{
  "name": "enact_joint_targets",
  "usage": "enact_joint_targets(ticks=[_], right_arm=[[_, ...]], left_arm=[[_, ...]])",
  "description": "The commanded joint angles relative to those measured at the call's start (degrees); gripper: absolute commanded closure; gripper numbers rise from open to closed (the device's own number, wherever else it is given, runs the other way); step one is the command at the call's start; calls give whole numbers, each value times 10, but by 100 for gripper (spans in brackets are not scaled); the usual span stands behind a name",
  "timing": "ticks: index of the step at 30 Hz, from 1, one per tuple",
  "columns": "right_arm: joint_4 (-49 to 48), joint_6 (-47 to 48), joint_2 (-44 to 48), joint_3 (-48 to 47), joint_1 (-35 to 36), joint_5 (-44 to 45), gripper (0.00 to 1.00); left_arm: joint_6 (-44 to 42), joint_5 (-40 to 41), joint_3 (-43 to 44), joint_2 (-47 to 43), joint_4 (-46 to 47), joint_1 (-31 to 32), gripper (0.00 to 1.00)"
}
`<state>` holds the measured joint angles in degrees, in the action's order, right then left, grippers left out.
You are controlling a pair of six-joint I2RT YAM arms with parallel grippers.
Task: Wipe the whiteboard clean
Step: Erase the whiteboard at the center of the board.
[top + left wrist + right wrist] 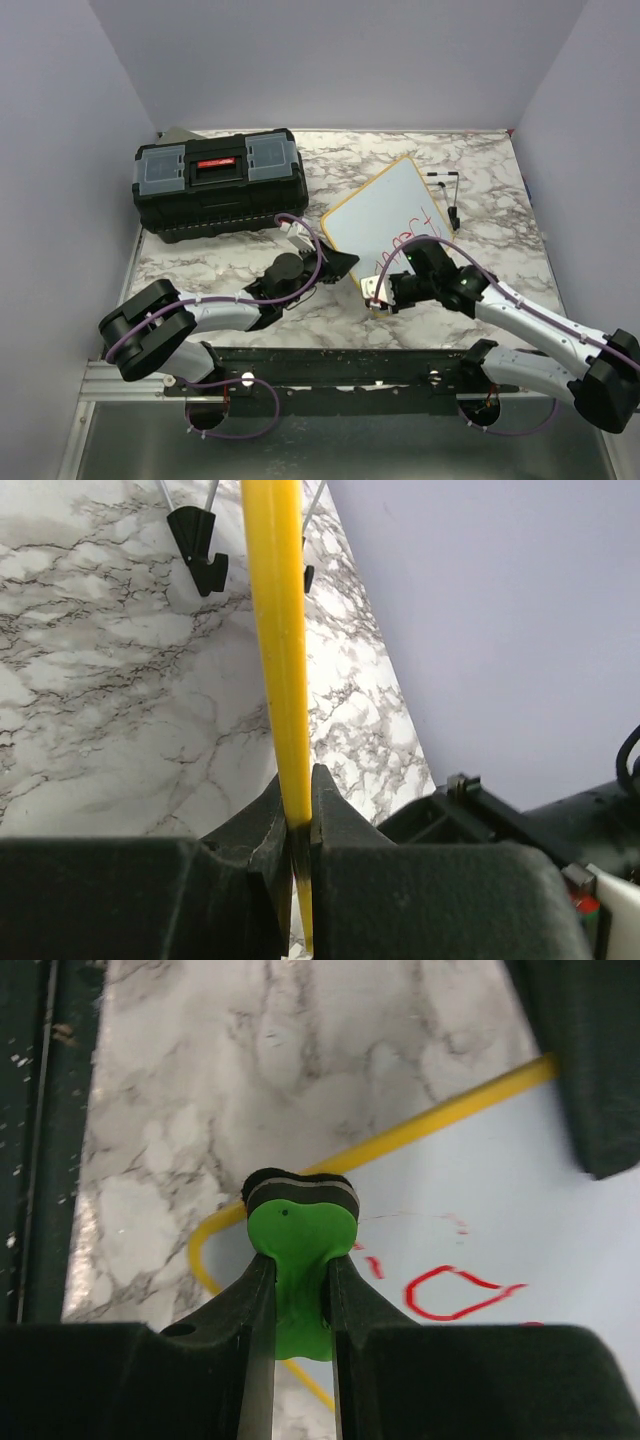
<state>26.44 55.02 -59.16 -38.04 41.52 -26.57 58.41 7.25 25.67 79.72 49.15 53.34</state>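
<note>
The whiteboard point(385, 215) lies tilted on the marble table, yellow-framed, with red handwriting point(408, 243) on its near half. My left gripper point(340, 263) is shut on the board's near-left yellow frame point(280, 640), seen edge-on in the left wrist view. My right gripper point(379, 293) is shut on a green eraser point(300, 1250) with a black felt pad, pressed on the board's near corner. Red strokes point(455, 1290) lie just right of the eraser.
A black toolbox point(220, 182) with grey lid compartments stands at the back left. The board's black wire feet point(450, 195) stick out at its far right; they also show in the left wrist view point(200, 555). Grey walls close in the table.
</note>
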Motion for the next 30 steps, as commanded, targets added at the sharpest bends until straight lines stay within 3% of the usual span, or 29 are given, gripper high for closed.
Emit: enact_joint_targets(ticks=[1, 7, 15, 18, 21, 25, 30], right_arm=[[79, 29, 13, 17, 14, -3, 99], [-87, -149, -24, -13, 13, 171, 99], [-147, -242, -102, -92, 13, 219, 99], [-118, -222, -109, -90, 14, 200, 99], [-27, -137, -85, -56, 14, 105, 99], [57, -48, -51, -10, 14, 43, 99], [28, -57, -42, 4, 15, 23, 99]], left_arm=[[7, 26, 34, -11, 58, 2, 100], [-4, 7, 28, -9, 72, 3, 100], [-9, -18, 30, 3, 85, 4, 100], [-12, -14, 28, 3, 89, 4, 100], [-16, -12, 25, 1, 91, 4, 100], [-18, -10, 24, 3, 94, 4, 100], [-17, -7, 23, 4, 96, 4, 100]])
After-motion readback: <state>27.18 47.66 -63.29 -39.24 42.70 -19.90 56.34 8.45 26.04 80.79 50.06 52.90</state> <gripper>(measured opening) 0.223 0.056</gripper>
